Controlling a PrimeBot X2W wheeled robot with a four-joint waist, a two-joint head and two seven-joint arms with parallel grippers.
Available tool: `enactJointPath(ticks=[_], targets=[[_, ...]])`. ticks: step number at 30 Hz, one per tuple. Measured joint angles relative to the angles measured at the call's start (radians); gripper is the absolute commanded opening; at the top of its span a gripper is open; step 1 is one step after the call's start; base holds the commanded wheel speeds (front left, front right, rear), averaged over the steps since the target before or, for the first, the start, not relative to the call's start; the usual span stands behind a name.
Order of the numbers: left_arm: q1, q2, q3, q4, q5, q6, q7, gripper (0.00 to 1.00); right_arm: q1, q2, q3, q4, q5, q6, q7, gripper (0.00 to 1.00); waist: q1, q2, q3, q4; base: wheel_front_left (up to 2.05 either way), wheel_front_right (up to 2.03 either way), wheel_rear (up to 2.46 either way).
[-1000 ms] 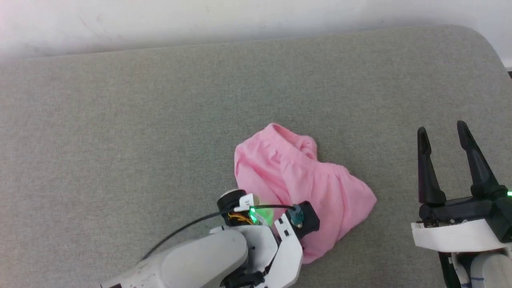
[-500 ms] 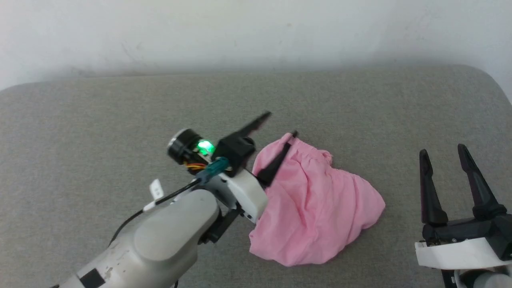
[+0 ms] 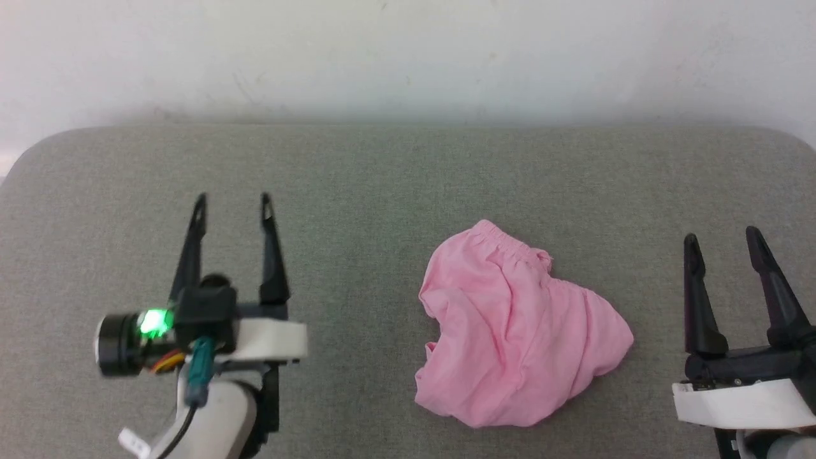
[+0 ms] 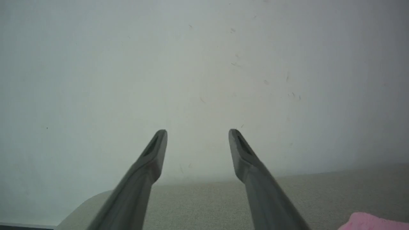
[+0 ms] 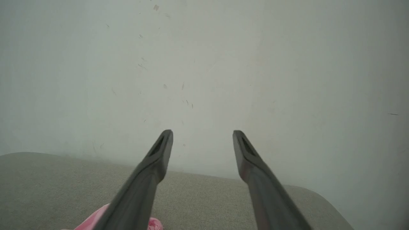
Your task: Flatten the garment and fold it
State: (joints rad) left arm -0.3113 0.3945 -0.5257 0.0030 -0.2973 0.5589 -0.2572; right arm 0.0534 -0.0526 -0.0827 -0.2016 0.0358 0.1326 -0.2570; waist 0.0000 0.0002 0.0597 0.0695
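The garment [image 3: 519,338], pink cloth shorts, lies crumpled in a heap on the grey padded surface [image 3: 382,191], right of centre, its gathered waistband toward the wall. My left gripper [image 3: 233,204] stands open at the lower left, well clear of the cloth, with nothing between its fingers. My right gripper [image 3: 723,236] is open at the lower right, a short way from the heap's right edge. A corner of the garment [image 4: 370,222] peeks in at the lower right of the left wrist view. Behind my right gripper [image 5: 203,132] in its wrist view, the garment [image 5: 96,220] shows at the bottom edge.
A pale wall [image 3: 408,57] runs along the far edge of the surface. The surface has rounded corners at the far left [image 3: 38,146] and far right [image 3: 790,140]. Bare grey padding lies all around the heap.
My left gripper let go of the garment, opened, and drew back left to the lower left. The cloth settled into a heap. The head camera tilted up, showing more wall.
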Motion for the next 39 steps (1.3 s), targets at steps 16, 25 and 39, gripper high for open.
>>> enactJointPath(ticks=[16, 25, 39], targets=[[0.291, -0.174, 0.269, -0.029, 0.167, -0.269, 0.0, 1.0, 0.034, 0.0, -0.006, 0.06, 0.055, 0.0, 0.0, 1.0, 0.0, -0.0001, 0.006, -0.006, 0.0, 0.0, 0.0], [0.301, -0.234, 0.343, -0.02, 0.216, -0.338, 0.0, 1.0, 0.015, 0.0, 0.001, 0.04, 0.014, 0.0, 0.0, 1.0, 0.0, -0.0001, -0.007, -0.001, 0.0, 0.0, 0.0], [0.292, -0.267, 0.408, -0.017, 0.263, -0.364, 0.0, 1.0, -0.562, -0.372, 0.435, 0.291, 0.109, 0.0, 0.072, 1.0, 0.0001, -0.0001, 0.03, 0.03, 0.0, 0.0, 0.0]])
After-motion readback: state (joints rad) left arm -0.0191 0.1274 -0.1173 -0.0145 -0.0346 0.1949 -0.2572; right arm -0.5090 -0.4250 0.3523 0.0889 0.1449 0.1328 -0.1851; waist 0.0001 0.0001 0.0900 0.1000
